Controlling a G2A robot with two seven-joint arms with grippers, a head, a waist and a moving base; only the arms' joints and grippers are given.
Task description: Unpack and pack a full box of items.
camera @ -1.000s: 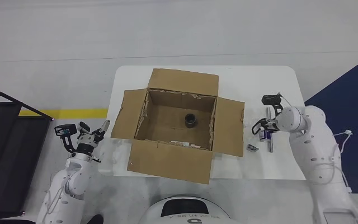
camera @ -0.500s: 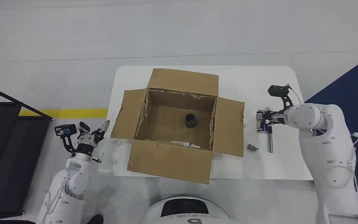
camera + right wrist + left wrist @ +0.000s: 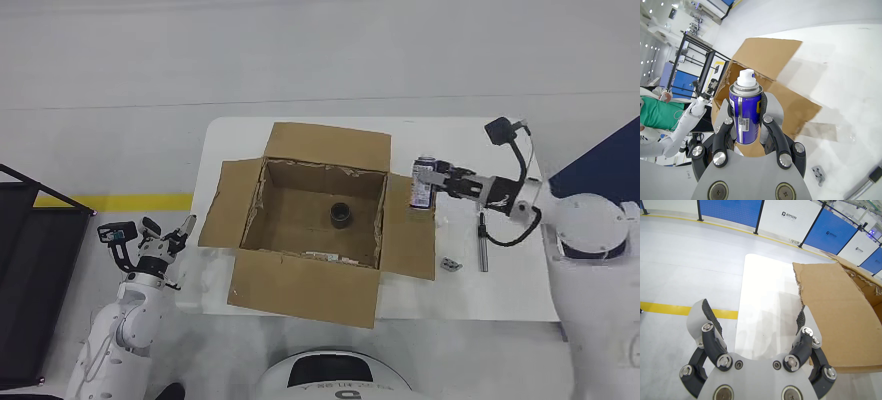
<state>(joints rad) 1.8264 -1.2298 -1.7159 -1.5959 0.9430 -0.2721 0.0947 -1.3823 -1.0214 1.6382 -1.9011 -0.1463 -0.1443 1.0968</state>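
The right gripper (image 3: 746,107) is clamped around the body of a blue spray can (image 3: 745,121), held over the right flap of the cardboard box (image 3: 300,290) — probably to carry it inside for packing — while the left gripper (image 3: 753,308) hangs wide open and empty by the left flap.

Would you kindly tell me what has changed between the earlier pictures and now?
The right gripper carried the blue spray can from beside the metal rod to over a flap of the cardboard box. The left gripper, rod and black ring in the box stayed put.
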